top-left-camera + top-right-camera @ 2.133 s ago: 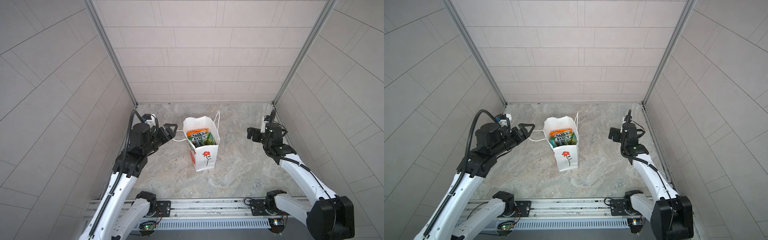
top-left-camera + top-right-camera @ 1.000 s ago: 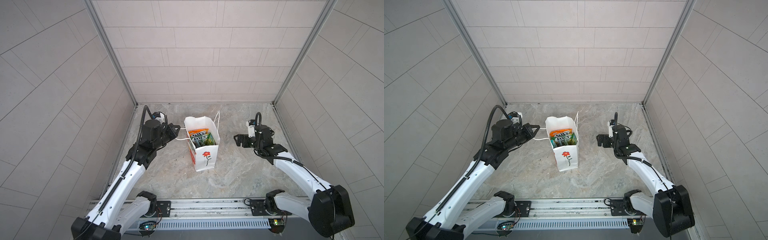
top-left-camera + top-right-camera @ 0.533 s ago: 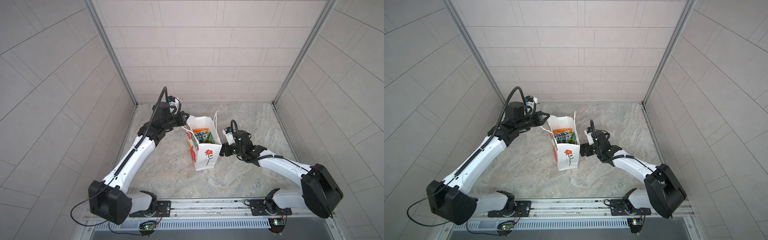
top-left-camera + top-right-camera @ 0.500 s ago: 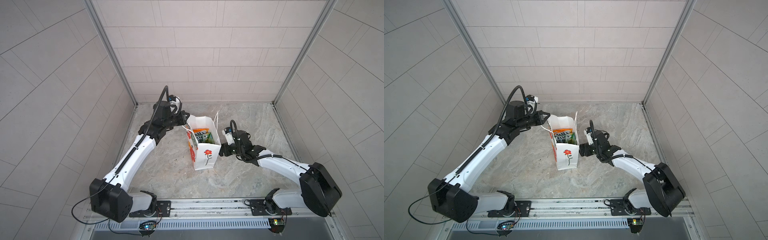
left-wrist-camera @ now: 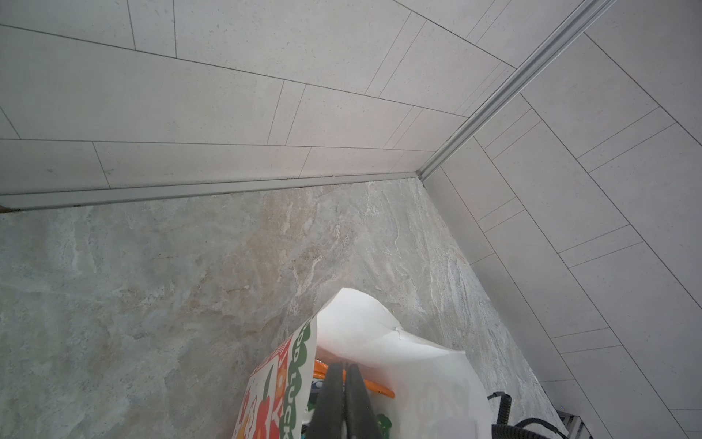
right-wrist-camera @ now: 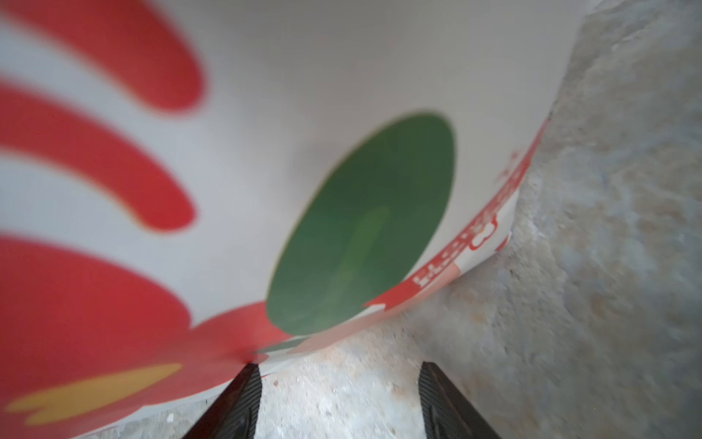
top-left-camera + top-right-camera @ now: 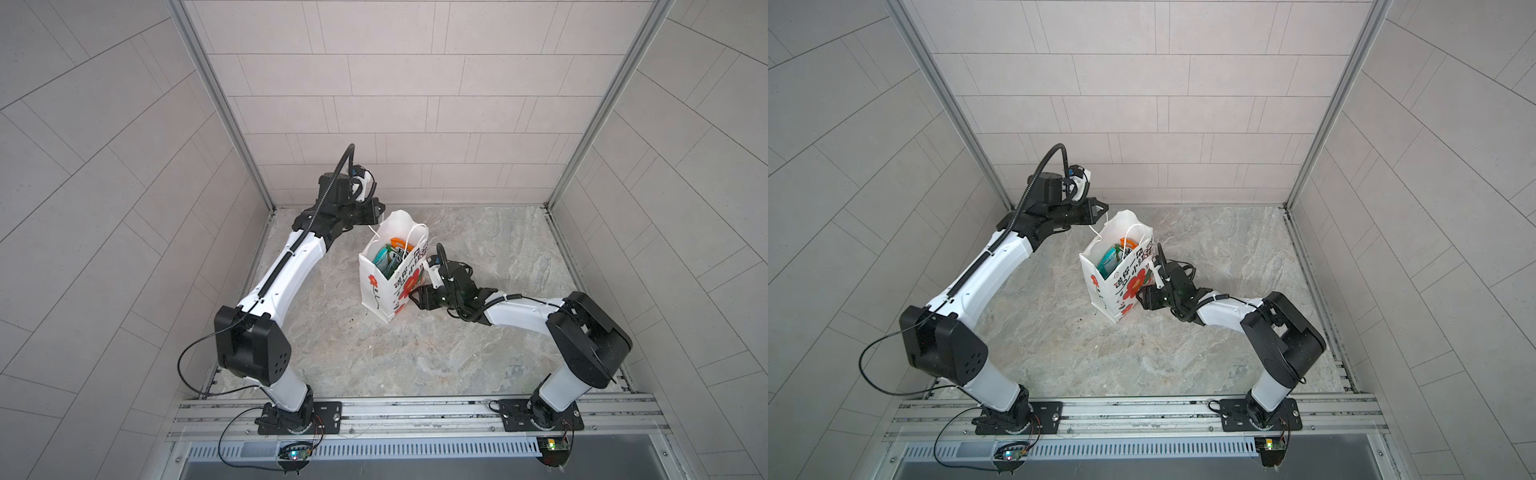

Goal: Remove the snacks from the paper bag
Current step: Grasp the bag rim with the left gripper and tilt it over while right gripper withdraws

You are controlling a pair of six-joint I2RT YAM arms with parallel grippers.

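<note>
In both top views I see the paper bag (image 7: 380,286) (image 7: 1100,291) standing near the middle of the stone table (image 7: 457,353), leaning a little, with its mouth open. The snacks (image 7: 384,257) (image 7: 1111,259) are inside it: teal, green and orange packets showing at the opening. My left gripper (image 7: 376,212) (image 7: 1100,208) hangs just beyond the bag's far left top corner, its fingers pressed together. A thin string handle (image 7: 373,230) runs from the tips down to the bag's rim, so it looks pinched there. My right gripper (image 7: 415,295) (image 7: 1142,297) sits low on the table, right up against the lower part of the bag's right side, the one with the big red flower and green print.

From the left wrist, I see the left gripper (image 5: 345,374) with both fingers squeezed tight and no gap between them, above the bag's open top (image 5: 399,361). An orange packet (image 5: 380,388) peeks out behind the fingers. I can't make out the string itself here.

From the right wrist, the printed bag wall (image 6: 304,114) fills most of the picture, blurred, with red petals and a green oval. The right gripper (image 6: 338,368) has its fingers spread, with only bare table between them. One fingertip (image 6: 249,374) meets the bag's bottom edge; the second stands clear of it.
</note>
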